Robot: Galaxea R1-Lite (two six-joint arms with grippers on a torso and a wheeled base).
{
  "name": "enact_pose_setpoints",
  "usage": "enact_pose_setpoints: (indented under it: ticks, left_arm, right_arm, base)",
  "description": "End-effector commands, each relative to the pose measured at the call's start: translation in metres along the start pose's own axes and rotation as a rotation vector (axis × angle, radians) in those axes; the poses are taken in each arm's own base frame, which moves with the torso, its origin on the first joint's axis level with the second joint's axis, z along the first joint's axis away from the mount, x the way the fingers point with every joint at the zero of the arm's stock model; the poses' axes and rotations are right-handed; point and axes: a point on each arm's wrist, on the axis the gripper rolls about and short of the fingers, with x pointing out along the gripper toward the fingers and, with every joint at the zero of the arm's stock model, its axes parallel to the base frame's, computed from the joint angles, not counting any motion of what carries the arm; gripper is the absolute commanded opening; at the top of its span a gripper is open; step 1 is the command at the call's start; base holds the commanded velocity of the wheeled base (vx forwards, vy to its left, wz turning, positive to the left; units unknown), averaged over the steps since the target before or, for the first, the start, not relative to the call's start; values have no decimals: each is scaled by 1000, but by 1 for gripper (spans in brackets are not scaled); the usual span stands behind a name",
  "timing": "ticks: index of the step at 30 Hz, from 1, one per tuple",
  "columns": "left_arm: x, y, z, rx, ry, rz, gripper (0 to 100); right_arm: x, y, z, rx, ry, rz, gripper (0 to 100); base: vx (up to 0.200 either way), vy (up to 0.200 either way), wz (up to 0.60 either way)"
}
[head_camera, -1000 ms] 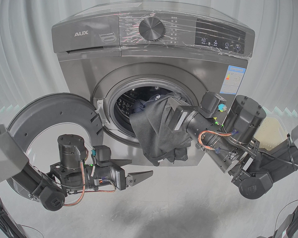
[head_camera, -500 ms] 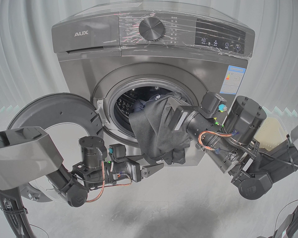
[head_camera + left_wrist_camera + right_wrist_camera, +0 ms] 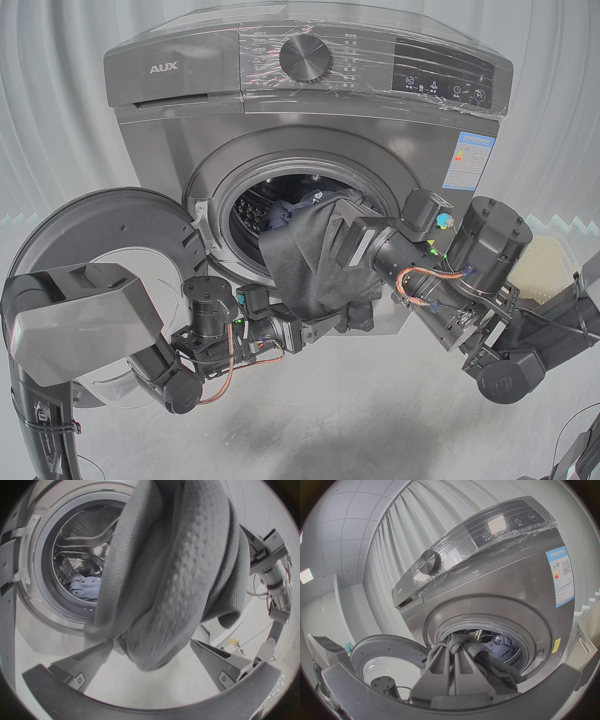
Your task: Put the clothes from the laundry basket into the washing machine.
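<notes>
Loading step in hand: right gripper [image 3: 453, 650] clamped on dark garment [image 3: 306, 262] at the drum [image 3: 250, 215] mouth, tail hanging outside between wide-open left gripper [image 3: 151, 645] below; next, likely, pinch tail, feed inward.

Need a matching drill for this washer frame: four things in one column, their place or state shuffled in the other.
Things:
1. dark garment
2. blue cloth
3. door
4. right gripper

Place or state:
A. lying inside the drum
B. swung open
C. shut on the dark garment
D. hanging out of the drum mouth

Pairs: 1-D, 2-A, 3-B, 4-C
</notes>
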Motion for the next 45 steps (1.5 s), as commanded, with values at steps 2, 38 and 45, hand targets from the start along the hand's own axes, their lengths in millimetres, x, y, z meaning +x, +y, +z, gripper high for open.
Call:
enact_pose_setpoints:
  ticks: [2,38,45]
  left_arm:
    - [7,-3,2,-8,-31,-16,100]
    - [-36,-43,22,52,-173,-79,0]
    - [-63,-55,45,70,-238,-97,0]
  right_arm:
    - [0,0,-1,-1,3,-1,0]
    - [-1,-11,-15,6,12,-15,100]
    - [-7,-22,-21,-13,47,-43,100]
  base:
    - [0,0,0]
    - [0,0,0]
    - [0,0,0]
